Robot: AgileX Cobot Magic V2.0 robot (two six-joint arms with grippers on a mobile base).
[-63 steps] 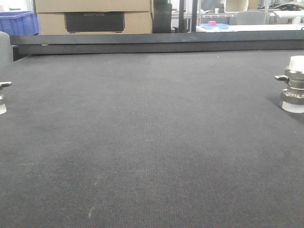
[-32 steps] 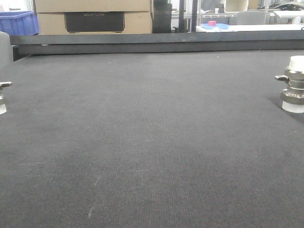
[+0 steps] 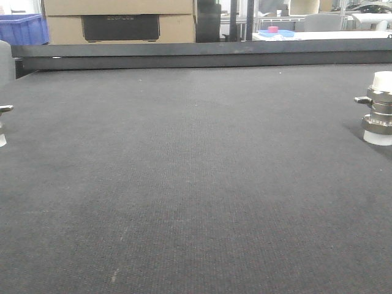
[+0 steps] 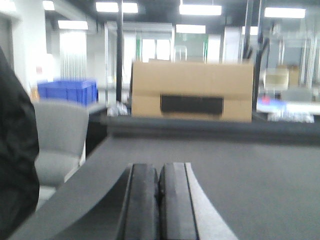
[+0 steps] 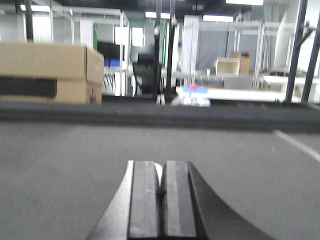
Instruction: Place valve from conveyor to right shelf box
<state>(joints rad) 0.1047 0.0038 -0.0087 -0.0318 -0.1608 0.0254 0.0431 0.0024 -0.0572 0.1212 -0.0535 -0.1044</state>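
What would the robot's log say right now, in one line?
valve: upright on conveyor, ungrasped | left gripper: jaws shut, empty | right gripper: jaws shut, empty

Front view: low at the near edge of the conveyor (image 3: pixel 196 184), facing straight across to the far rail (image 3: pixel 202 58). Wrist views: I see each skim close above it, over the left gripper (image 4: pixel 160 200) and right gripper (image 5: pixel 161 200), facing the same way. All three share the rail and far box (image 3: pixel 119 21).

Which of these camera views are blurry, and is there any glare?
Front-facing view: sharp, the conveyor weave reads clearly and the right-edge valve throws a soft shadow. Left wrist view: blurred throughout, ceiling lights blown out, left claw soft. Right wrist view: mildly blurred, right claw included.
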